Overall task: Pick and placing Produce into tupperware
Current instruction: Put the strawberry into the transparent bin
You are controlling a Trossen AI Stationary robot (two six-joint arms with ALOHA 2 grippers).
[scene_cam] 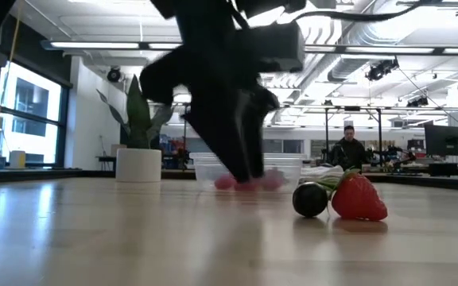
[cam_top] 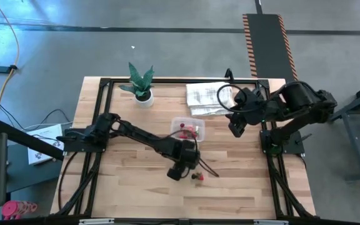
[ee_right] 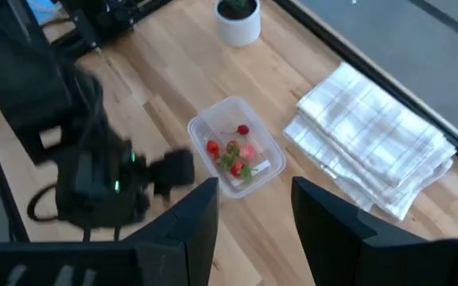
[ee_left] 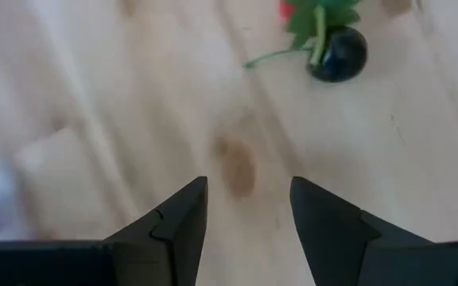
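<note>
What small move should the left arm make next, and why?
Probably ease the left gripper forward toward the dark berry and strawberry, then lower over one. Its fingers are open and empty above bare table, and both pieces lie on the wood just ahead, outside the tupperware, which already holds several pieces. The right gripper waits, open, high near the towel.

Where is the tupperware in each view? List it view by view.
High view: tupperware at table centre, right of the potted plant.
Low view: mid-picture, far back, right of the plant.
Left wrist view: cannot be made out.
Right wrist view: centre, between the plant and the folded towel.
Shared landmark: the potted plant.
</note>
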